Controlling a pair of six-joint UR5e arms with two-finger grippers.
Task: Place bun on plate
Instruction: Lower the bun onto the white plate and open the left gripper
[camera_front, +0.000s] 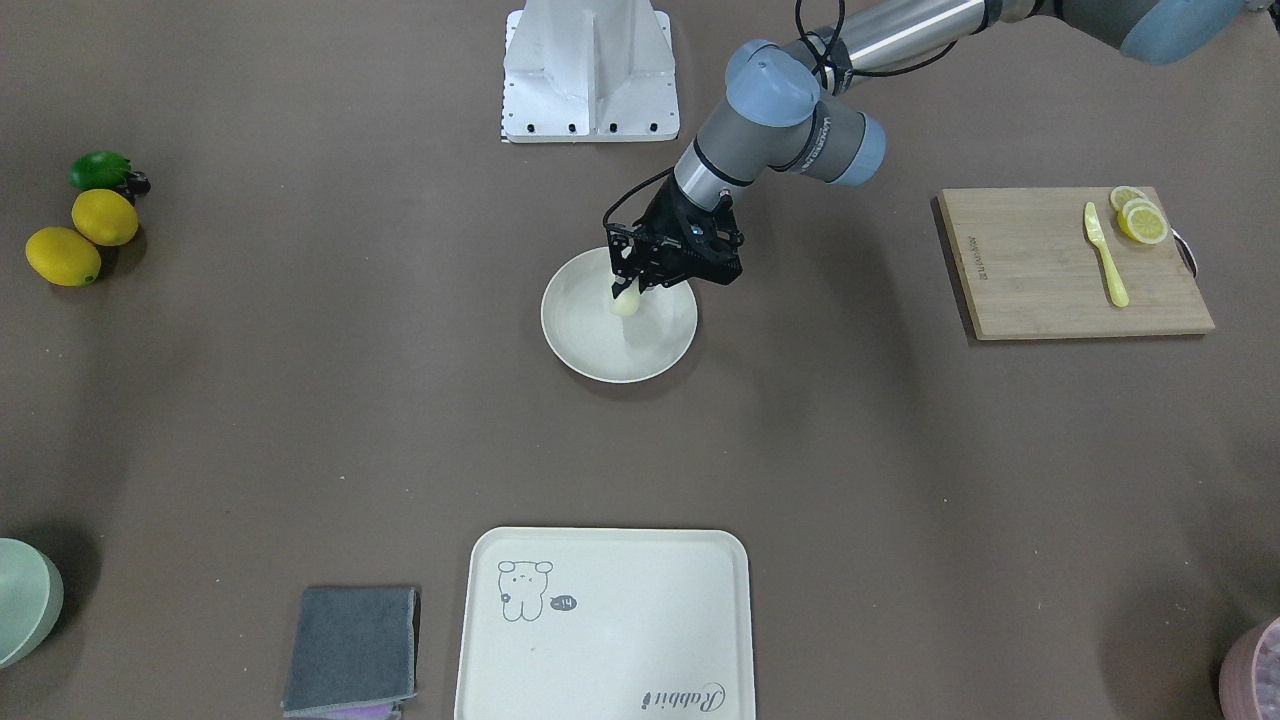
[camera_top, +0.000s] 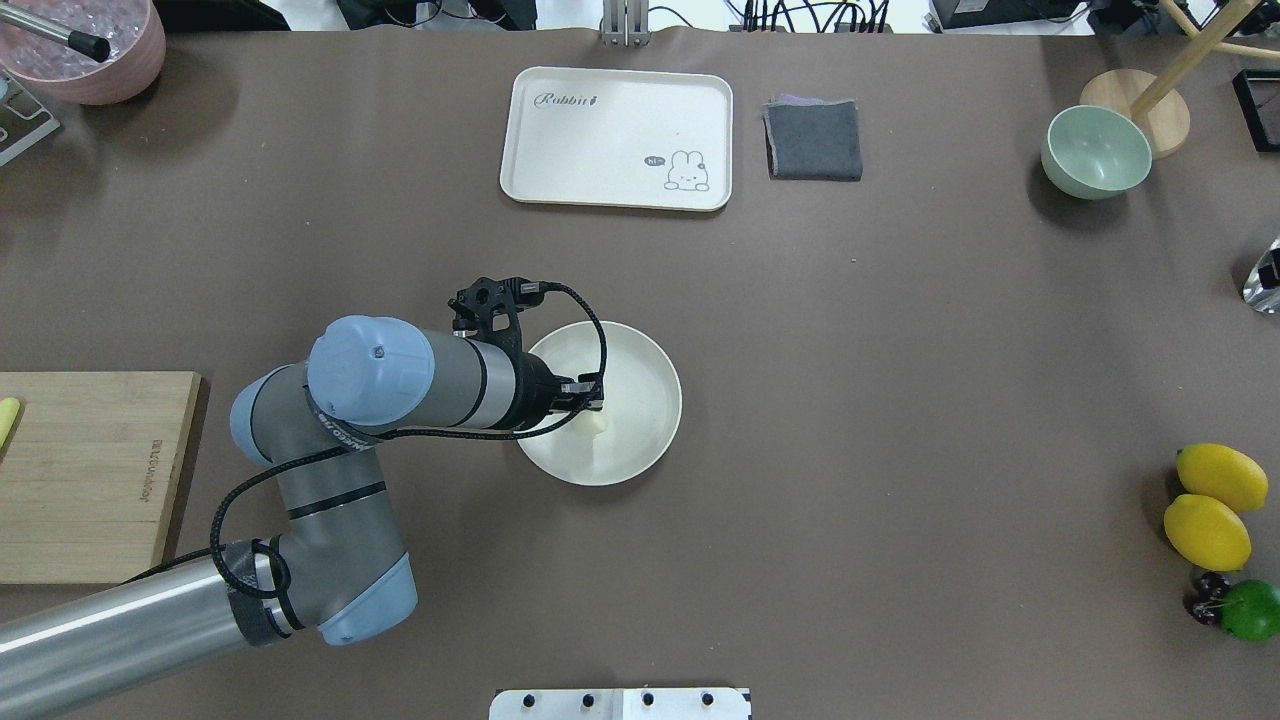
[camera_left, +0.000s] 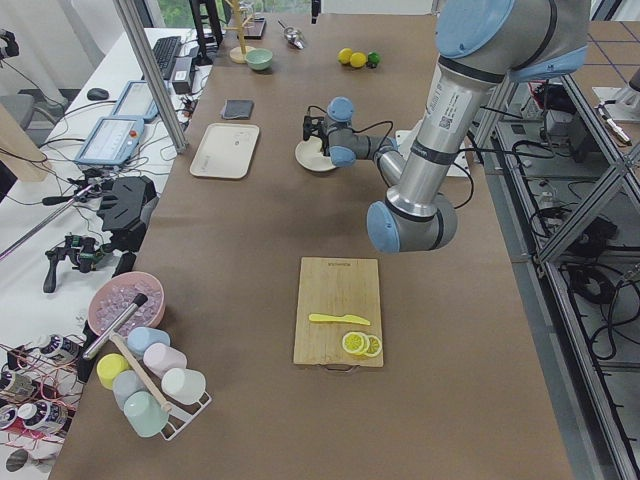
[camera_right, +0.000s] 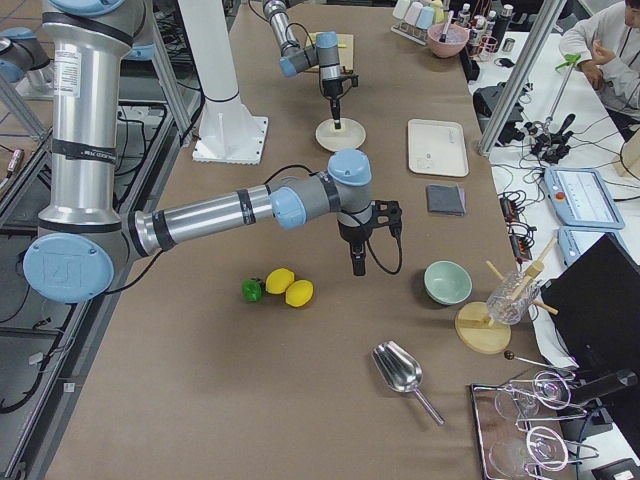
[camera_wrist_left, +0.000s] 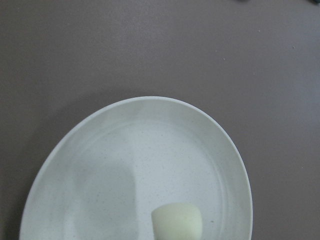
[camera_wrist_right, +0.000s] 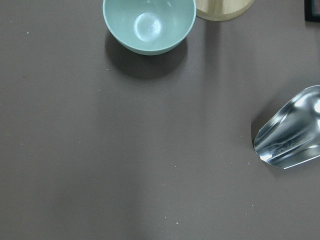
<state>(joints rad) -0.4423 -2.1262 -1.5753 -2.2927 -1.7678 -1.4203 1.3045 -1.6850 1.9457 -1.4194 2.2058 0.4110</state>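
Note:
The round off-white plate (camera_front: 600, 350) (camera_top: 645, 440) sits mid-table. My left gripper (camera_front: 630, 288) (camera_top: 592, 402) reaches down over its robot-side half and is shut on the bun (camera_front: 625, 304) (camera_top: 590, 424), a small pale cream lump held at or just above the plate's surface. In the left wrist view the bun (camera_wrist_left: 177, 222) shows at the bottom edge over the plate (camera_wrist_left: 100, 165), with no fingers in sight. My right gripper (camera_right: 358, 262) appears only in the exterior right view, pointing down near the lemons; it is wide open.
A cream tray (camera_front: 620, 640) and a grey cloth (camera_front: 350, 650) lie at the operators' side. A cutting board (camera_front: 1040, 270) holds a yellow knife and lemon slices. Lemons (camera_front: 80, 235) and a green bowl (camera_top: 1095, 150) are on the robot's right. A metal scoop (camera_wrist_right: 290, 132) lies under the right wrist.

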